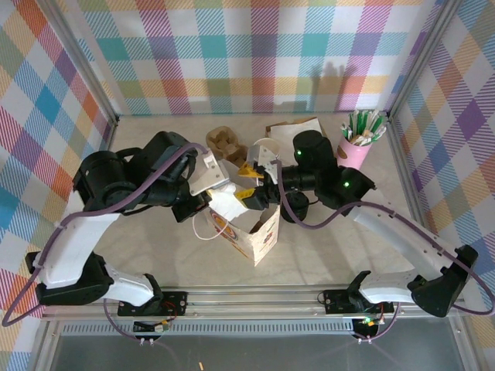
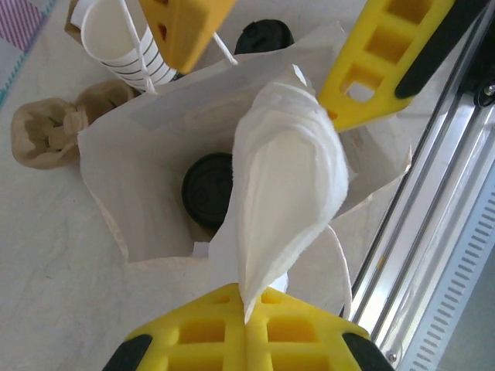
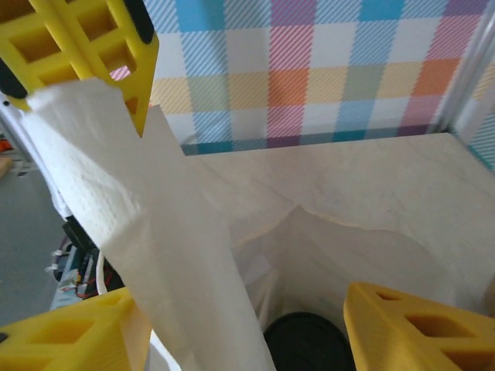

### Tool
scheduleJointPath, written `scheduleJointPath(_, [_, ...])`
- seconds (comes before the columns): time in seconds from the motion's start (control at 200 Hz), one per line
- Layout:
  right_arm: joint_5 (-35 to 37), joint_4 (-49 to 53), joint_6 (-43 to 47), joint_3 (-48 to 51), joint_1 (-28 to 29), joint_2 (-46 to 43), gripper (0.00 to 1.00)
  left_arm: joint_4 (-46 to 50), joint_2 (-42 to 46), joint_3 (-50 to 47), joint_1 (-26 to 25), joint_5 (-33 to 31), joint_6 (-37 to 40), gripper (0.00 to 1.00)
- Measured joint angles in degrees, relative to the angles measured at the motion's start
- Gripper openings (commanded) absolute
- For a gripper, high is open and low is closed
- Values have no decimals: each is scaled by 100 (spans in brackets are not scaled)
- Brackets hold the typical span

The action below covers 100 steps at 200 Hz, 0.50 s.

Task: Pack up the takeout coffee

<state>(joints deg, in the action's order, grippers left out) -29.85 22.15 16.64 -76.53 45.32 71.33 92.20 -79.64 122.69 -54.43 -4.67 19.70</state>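
The takeout coffee stands inside the open white paper bag (image 1: pixel 259 236); its round black lid (image 2: pixel 207 189) shows at the bag's bottom, and again in the right wrist view as the black lid (image 3: pixel 309 344). Over the bag's mouth my left gripper (image 2: pixel 249 305) is shut on a corner of a white napkin (image 2: pixel 286 193), which hangs toward the bag (image 2: pixel 139 154). My right gripper (image 3: pixel 244 309) is open, its yellow fingers (image 3: pixel 418 332) either side of the napkin (image 3: pixel 147 232), just above the bag's opening (image 3: pixel 363 255). In the top view the left gripper (image 1: pixel 204 193) and right gripper (image 1: pixel 252 185) meet over the bag.
Behind the bag stand a stack of lidless cream cups (image 2: pixel 116 42), a stack of black lids (image 2: pixel 264 35) and a brown cup carrier (image 2: pixel 46 131). A pink cup of straws (image 1: pixel 357 147) stands at the back right. The table's metal front rail (image 1: pixel 255 297) runs close by the bag.
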Motion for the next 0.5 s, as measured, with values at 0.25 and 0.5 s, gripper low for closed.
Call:
scheduleJointPath(0.25, [527,85,59,221,-192,-476,77,26,-297,323,2,168,31,0])
scheduleJointPath(0.5, [892,219,59,476,-463,-975,79,26,-608,337,0,391,-57,0])
